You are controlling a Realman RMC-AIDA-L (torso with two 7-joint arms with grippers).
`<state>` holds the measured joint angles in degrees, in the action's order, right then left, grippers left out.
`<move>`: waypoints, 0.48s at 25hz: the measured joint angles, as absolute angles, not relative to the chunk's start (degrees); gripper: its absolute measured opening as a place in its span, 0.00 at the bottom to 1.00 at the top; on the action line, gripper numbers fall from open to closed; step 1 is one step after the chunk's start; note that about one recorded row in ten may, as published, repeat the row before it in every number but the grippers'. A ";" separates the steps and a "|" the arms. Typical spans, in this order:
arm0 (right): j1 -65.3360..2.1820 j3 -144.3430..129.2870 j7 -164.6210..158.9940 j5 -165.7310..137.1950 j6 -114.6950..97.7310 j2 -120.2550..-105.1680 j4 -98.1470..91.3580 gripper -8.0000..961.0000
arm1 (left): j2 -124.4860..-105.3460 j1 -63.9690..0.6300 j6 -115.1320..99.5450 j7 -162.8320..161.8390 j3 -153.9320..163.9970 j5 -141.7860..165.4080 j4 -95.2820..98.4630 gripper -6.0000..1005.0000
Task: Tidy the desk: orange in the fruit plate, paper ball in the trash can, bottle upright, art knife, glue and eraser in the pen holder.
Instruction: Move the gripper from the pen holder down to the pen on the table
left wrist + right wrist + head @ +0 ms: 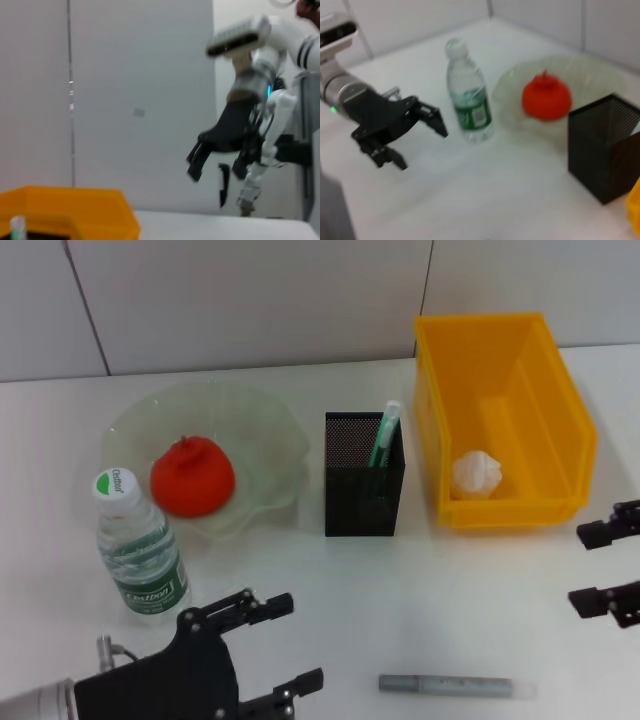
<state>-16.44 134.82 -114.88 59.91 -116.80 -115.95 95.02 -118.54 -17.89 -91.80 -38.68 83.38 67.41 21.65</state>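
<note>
Head view, my read from the remote station, left to right.
Bottle (140, 550): upright at 8 o'clock on the counter (420, 620).
Left gripper (275, 655): at 7 o'clock, jaws spread, holding nothing.
Orange (192, 476): inside fruit plate (265, 445).
Pen holder (363, 475): centre, green pen (384, 435) inside.
Grey pen (450, 686): lying at 6 o'clock.
Paper ball (478, 474): in trash can (555, 430).
Right gripper (603, 568): at 4 o'clock, jaws apart, empty.
</note>
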 joint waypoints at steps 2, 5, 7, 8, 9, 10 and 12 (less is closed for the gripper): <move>-20.11 130.72 -120.62 57.85 -118.25 -114.20 96.56 0.82 | -118.56 -17.57 -91.57 -37.56 83.04 67.29 20.42 0.71; -25.44 122.70 -127.55 53.27 -118.40 -112.21 96.89 0.82 | -118.56 -17.20 -91.54 -37.48 82.51 67.10 20.07 0.71; -28.54 117.07 -129.61 49.42 -118.03 -112.07 96.20 0.82 | -118.57 -17.11 -91.61 -37.58 81.98 67.03 20.04 0.71; -30.14 114.67 -129.98 47.47 -117.89 -112.38 95.58 0.82 | -118.56 -17.06 -91.61 -37.60 81.58 67.02 20.01 0.71; -31.53 112.48 -130.07 45.54 -117.83 -113.10 94.81 0.82 | -118.57 -17.06 -91.61 -37.60 81.46 67.01 20.00 0.71; -32.83 110.69 -130.10 43.98 -117.79 -113.79 94.10 0.82 | -118.56 -17.06 -91.59 -37.61 81.29 67.00 19.99 0.71; -35.33 107.10 -130.08 39.99 -117.40 -115.61 92.42 0.82 | -118.57 -17.23 -91.57 -37.63 81.12 67.00 19.94 0.71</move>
<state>-35.33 107.10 -130.08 39.99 -117.40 -115.61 92.42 -118.57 -17.23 -91.57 -37.63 81.12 67.00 19.94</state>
